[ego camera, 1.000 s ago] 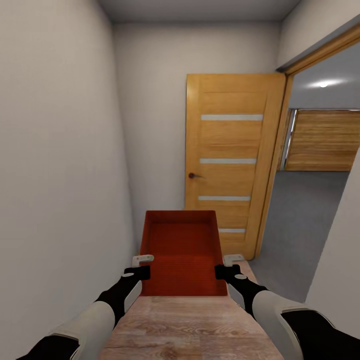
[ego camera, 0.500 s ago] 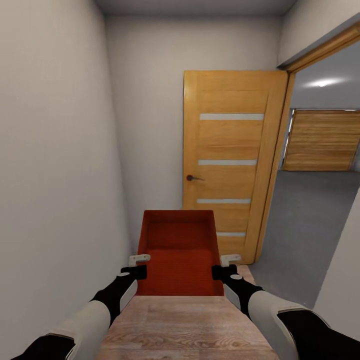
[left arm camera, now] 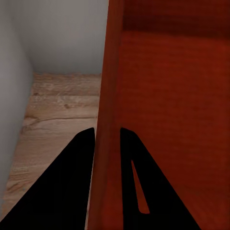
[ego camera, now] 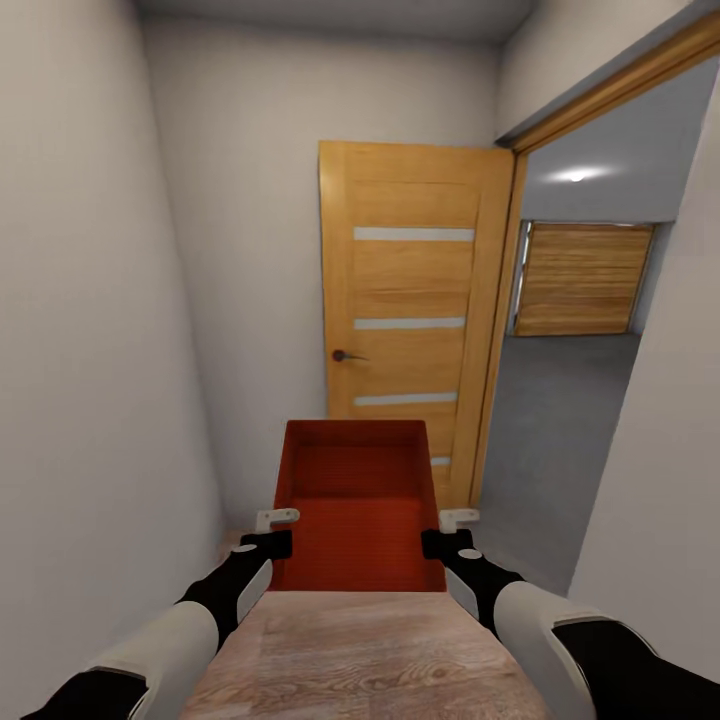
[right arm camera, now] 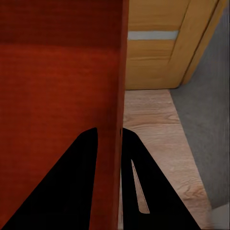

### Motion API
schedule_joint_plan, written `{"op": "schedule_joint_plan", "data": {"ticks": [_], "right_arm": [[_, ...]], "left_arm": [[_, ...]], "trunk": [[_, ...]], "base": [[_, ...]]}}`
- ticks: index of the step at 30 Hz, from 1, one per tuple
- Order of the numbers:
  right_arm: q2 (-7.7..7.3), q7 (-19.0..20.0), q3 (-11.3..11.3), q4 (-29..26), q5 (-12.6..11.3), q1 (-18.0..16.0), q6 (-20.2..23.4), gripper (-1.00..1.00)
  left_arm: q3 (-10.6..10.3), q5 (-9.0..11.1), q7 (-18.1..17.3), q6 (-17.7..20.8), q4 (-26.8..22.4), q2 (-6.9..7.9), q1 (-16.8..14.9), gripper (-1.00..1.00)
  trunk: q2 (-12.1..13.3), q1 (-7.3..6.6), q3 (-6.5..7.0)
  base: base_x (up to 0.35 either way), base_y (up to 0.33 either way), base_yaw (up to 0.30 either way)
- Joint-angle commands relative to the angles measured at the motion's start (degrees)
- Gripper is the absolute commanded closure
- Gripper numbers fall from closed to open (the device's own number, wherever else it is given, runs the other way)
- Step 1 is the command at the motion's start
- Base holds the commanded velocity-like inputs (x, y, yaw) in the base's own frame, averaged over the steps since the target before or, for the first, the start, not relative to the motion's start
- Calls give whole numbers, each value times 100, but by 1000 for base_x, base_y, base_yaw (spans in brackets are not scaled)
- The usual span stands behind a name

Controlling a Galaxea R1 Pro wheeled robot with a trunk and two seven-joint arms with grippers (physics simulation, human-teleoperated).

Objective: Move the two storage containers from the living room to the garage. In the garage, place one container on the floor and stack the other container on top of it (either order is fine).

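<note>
- While you carry it down the narrow corridor, the storage container (ego camera: 355, 500) sits at lower centre of the head view, open top upward, held above the wood plank flooring (ego camera: 350, 655).
- The left gripper (ego camera: 275, 530), at the box's left edge in the frame, has its fingers pinching the left side wall; the left wrist view shows the wall (left arm camera: 108, 120) running between the two dark fingers (left arm camera: 72, 182).
- The right gripper (ego camera: 450, 530), at the box's right edge, pinches the opposite wall likewise, one finger (right arm camera: 76, 182) inside the box and one outside.
- The container's walls look straight and rigid, so it should handle as a stiff, light, empty shell. Judged from the smooth surface, it may slip if either pinch loosens.
- The present holds, on the two long walls near the end closest to you, leave most of the box projecting forward. Expect it to tip nose-down if you brake sharply.
- The wooden door (ego camera: 415, 310) stands open at centre right of the frame. Beyond the frame post, at right, lies the garage (ego camera: 570, 300) with its dark grey floor (ego camera: 550, 440).
- Your next move probably calls for a turn to the right through the opening. Keep the box's far corners off the door and off the pale wall (ego camera: 660, 450) at right.
</note>
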Motion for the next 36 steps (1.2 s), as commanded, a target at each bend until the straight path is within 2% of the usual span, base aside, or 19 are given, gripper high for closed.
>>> {"op": "schedule_joint_plan", "data": {"ticks": [1,31,36], "right_arm": [[-273,-34,-202,20,-71,-4,-22,100],[-282,-26,-202,18,-71,-4,-22,100],[-274,-26,-202,23,-71,-5,-17,100]], "left_arm": [[86,-75,438,-136,-33,13,-6,100],[86,-68,438,-136,-17,13,-6,100],[94,-67,437,-132,-14,13,-6,100]], "trunk": [[-8,1,-10],[-8,1,-10],[-8,1,-10]], "base": [[0,0,-282],[0,0,-284],[127,112,-261]]}}
